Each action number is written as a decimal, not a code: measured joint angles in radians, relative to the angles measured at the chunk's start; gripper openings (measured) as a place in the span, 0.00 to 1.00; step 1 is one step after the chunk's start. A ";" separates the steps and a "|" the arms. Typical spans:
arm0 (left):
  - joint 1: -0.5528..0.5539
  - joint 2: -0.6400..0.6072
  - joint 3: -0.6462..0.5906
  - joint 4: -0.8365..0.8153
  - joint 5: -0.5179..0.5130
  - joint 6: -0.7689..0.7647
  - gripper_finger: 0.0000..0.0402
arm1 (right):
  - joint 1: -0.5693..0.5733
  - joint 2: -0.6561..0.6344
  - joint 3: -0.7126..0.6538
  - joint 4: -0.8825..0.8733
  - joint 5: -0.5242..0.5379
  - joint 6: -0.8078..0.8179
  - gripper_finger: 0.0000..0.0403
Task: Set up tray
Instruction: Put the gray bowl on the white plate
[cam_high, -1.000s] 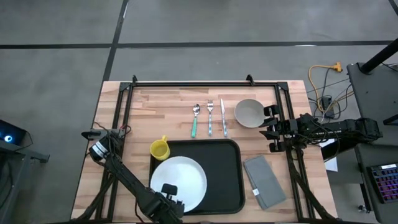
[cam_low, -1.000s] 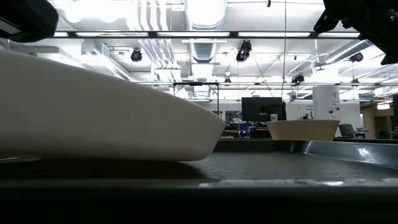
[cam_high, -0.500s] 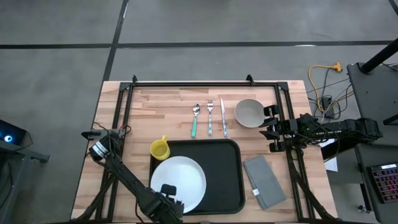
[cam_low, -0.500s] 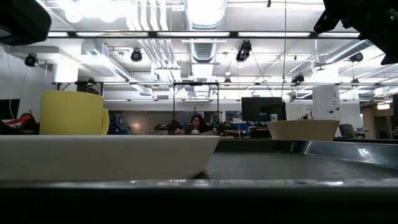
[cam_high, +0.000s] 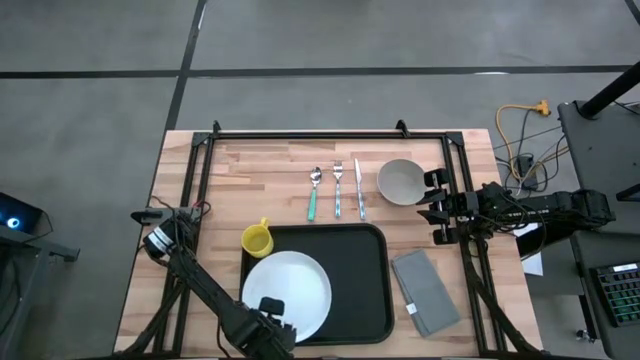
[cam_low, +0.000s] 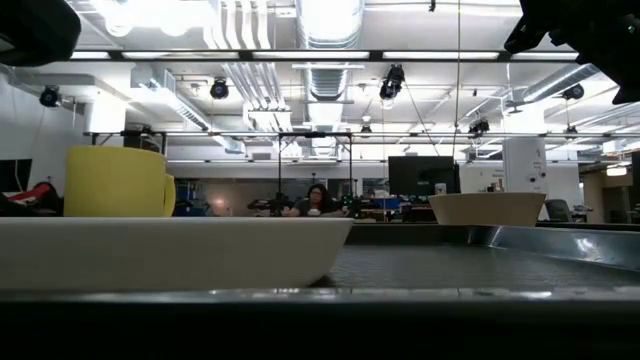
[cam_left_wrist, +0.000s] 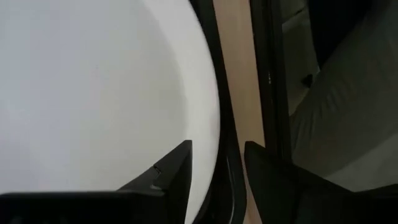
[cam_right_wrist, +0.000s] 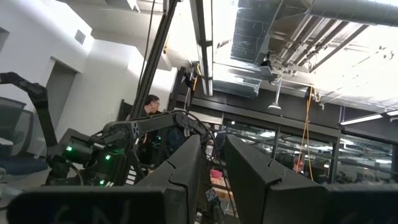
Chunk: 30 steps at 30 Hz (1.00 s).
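The black tray (cam_high: 360, 280) lies on the table's near middle. A white plate (cam_high: 287, 290) lies flat in its left half and also shows in the low view (cam_low: 170, 250). My left gripper (cam_high: 270, 306) is open at the plate's near rim. In the left wrist view (cam_left_wrist: 217, 155) one finger stands over the plate (cam_left_wrist: 93, 93) and the other outside the tray's rim (cam_left_wrist: 228, 124). My right gripper (cam_high: 432, 196) is open and empty, raised beside the table's right edge near a beige bowl (cam_high: 402, 181).
A yellow cup (cam_high: 257, 239) stands in the tray's far left corner. A spoon (cam_high: 314, 192), a fork (cam_high: 338, 188) and a knife (cam_high: 358, 188) lie side by side beyond the tray. A grey folded napkin (cam_high: 425, 291) lies right of the tray.
In the low view the plate was raised and tilted a second ago, hiding the cup. It has since come down and now lies flat in the tray.
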 joint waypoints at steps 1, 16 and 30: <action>0.000 0.000 0.000 0.001 0.000 -0.001 0.33 | 0.000 0.000 0.000 0.000 0.000 0.001 0.17; -0.029 -0.050 0.000 0.192 -0.003 0.307 0.33 | 0.000 0.000 0.000 0.000 0.000 0.000 0.17; -0.030 -0.197 -0.167 0.380 0.000 0.518 0.33 | 0.000 0.000 0.000 0.000 0.000 0.000 0.17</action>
